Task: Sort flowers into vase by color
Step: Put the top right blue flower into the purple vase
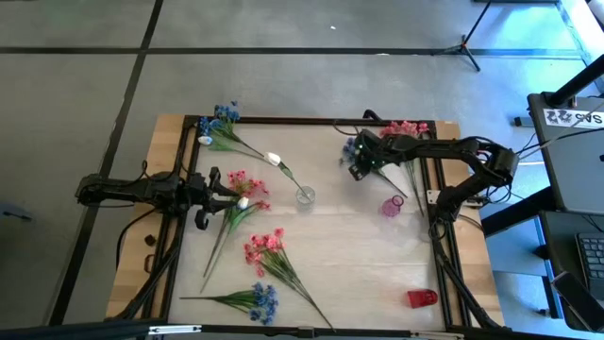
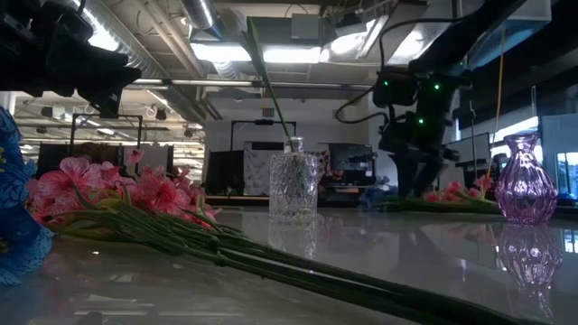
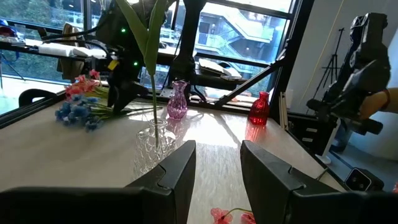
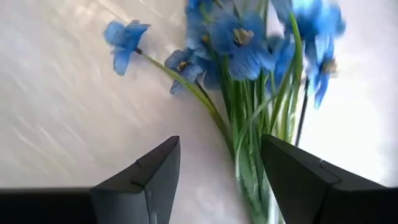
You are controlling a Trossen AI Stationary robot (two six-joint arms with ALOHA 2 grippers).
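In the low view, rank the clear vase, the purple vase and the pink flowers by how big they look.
1. pink flowers, largest, though they lie nearest the camera.
2. clear vase and purple vase: they look alike, so no ranking.

A white-budded sprig on a thin green stem point(image 1: 279, 162) is seen standing tilted in a clear patterned glass vase point(image 1: 305, 195) at mid-table. A blue clustered sprig point(image 1: 219, 123) lies flat at the far left corner. Pink clustered sprigs point(image 1: 248, 184) and point(image 1: 267, 247) lie left of centre, with a white bud point(image 1: 243, 202) among the former. A blue sprig point(image 1: 260, 301) lies at the near edge. Blue blooms point(image 4: 249, 37) and pink blooms point(image 1: 404, 127) lie at the far right. A pink glass vase point(image 1: 392, 206) and a red vase point(image 1: 422, 297) stand on the right, nothing seen in them.
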